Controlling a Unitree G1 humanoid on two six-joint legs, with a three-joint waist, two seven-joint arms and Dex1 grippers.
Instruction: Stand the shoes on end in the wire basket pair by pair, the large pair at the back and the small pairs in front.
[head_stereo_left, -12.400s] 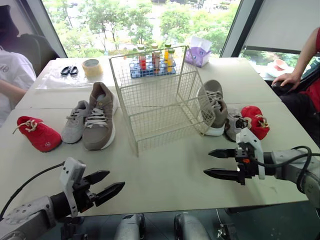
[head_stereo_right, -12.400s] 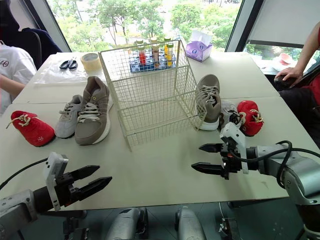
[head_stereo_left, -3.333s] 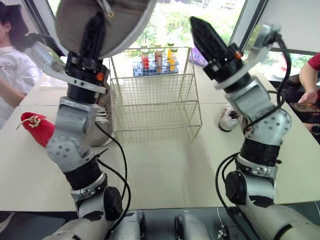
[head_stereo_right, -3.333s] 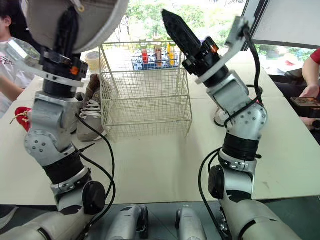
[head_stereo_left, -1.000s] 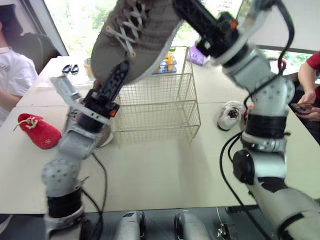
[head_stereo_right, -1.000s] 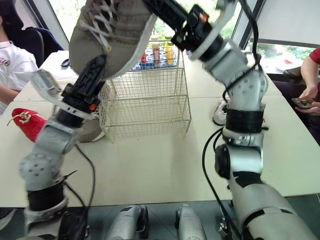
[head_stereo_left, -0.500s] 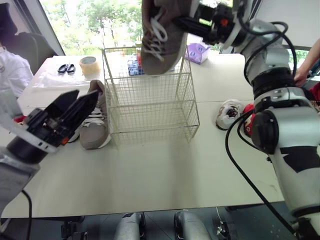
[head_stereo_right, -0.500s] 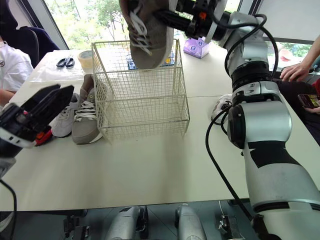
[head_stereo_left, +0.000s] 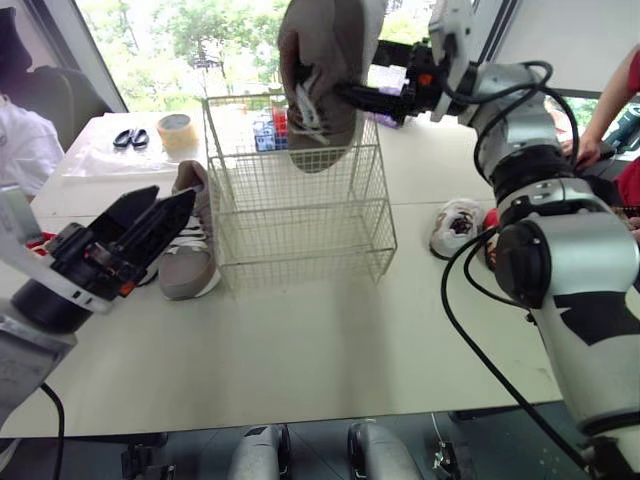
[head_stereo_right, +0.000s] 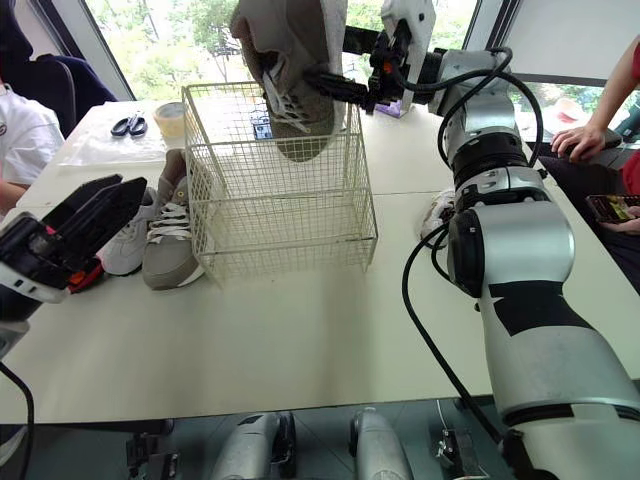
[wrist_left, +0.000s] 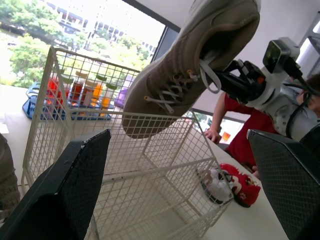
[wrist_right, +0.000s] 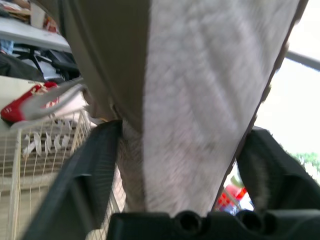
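My right gripper (head_stereo_left: 348, 95) is opening on a large taupe shoe (head_stereo_left: 325, 60), held toe down over the back of the white wire basket (head_stereo_left: 300, 238). Its toe dips just inside the rim. In the right wrist view the shoe's pale sole (wrist_right: 195, 100) sits between the fingers (wrist_right: 95, 170). The matching taupe shoe (head_stereo_left: 190, 250) lies on the table left of the basket, beside a small grey shoe (head_stereo_right: 125, 245). A small grey shoe (head_stereo_left: 455, 225) and a red shoe (wrist_left: 242, 187) lie to the basket's right. My left gripper (head_stereo_left: 150, 215) hovers open at the lower left, holding nothing.
A bottle rack (head_stereo_left: 268, 125) stands behind the basket, with a purple tissue box (head_stereo_left: 388, 78) to its right. A tape roll (head_stereo_left: 178, 130) and scissors (head_stereo_left: 130, 138) lie at the back left. A person in white (head_stereo_left: 25, 150) sits left, and a person's hand (head_stereo_right: 580, 140) rests at the right.
The right gripper has brought the taupe shoe down, toe first, to the basket's back rim. The left gripper is still at the lower left.
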